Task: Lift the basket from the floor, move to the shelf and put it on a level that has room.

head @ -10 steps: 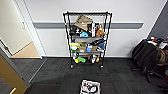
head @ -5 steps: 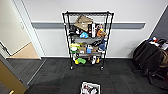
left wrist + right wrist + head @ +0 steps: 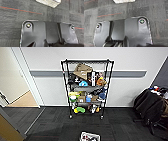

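1. No brand, label or writing can be read on anything.
2. At 9 o'clock in the head view an open doorway (image 3: 18, 95) shows light wooden flooring (image 3: 25, 100) behind a pale door frame (image 3: 27, 77).
3. The floor (image 3: 50, 127) is dark grey carpet with faint stripes; thin red lines cross it in both wrist views.
4. The shelf (image 3: 86, 88) stands at centre, toward 12 o'clock, against a white wall (image 3: 130, 59) with a grey rail (image 3: 125, 73). Its lower tiers are crowded: a brown cardboard box (image 3: 82, 70) high up, blue, orange, yellow and green items below.
5. The level (image 3: 86, 61), the top tier, is a flat black grid between the post tips, just above the box.
6. The basket (image 3: 90, 136) sits on the floor at 6 o'clock, in front of the shelf and well apart from it; white lining shows inside. A woven corner of it shows in the left wrist view (image 3: 48, 2) and in the right wrist view (image 3: 124, 1).
7. Left arm: its dark wrist plate (image 3: 48, 33) hangs over the carpet, near the basket and not touching it. Its fingers are spread.
8. Right arm: its plate (image 3: 124, 32) likewise faces the carpet beside the basket. Its fingers are spread.
9. At 3 o'clock a dark chair (image 3: 150, 108) draped with black cloth stands beside a cluttered worktop (image 3: 157, 89).
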`<state>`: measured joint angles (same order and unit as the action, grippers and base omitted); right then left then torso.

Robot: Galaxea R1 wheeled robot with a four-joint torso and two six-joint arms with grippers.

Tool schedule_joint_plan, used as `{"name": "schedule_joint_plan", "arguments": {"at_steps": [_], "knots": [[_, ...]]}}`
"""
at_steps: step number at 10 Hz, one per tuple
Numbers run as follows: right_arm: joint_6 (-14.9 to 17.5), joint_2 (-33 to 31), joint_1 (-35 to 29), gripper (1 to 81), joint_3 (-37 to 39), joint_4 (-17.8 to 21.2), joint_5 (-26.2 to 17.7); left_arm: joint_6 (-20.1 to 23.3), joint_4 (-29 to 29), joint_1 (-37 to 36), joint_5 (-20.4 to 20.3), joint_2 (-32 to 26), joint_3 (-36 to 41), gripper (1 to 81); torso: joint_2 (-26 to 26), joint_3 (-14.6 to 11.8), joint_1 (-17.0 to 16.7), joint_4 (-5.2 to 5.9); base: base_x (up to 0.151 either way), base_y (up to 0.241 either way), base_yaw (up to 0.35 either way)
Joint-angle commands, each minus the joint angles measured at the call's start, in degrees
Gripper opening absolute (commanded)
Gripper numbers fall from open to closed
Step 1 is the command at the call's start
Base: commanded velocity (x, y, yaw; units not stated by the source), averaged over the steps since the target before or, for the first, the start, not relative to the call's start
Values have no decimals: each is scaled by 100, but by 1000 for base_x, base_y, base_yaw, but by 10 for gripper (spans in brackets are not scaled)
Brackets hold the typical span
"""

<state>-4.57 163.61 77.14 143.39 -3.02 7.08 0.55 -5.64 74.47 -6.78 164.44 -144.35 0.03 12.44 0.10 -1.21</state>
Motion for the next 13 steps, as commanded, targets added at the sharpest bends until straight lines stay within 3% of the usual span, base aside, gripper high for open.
{"name": "schedule_joint_plan", "arguments": {"at_steps": [1,13], "knots": [[-17,-45,-247,811,-40,39,-278,7,2,-253,300,-86,3,811,-3,0,0,0,113,-69,0],[-17,52,-238,811,127,30,-278,7,-6,-244,309,-86,3,811,-3,0,-2,0,104,-11,0]]}}
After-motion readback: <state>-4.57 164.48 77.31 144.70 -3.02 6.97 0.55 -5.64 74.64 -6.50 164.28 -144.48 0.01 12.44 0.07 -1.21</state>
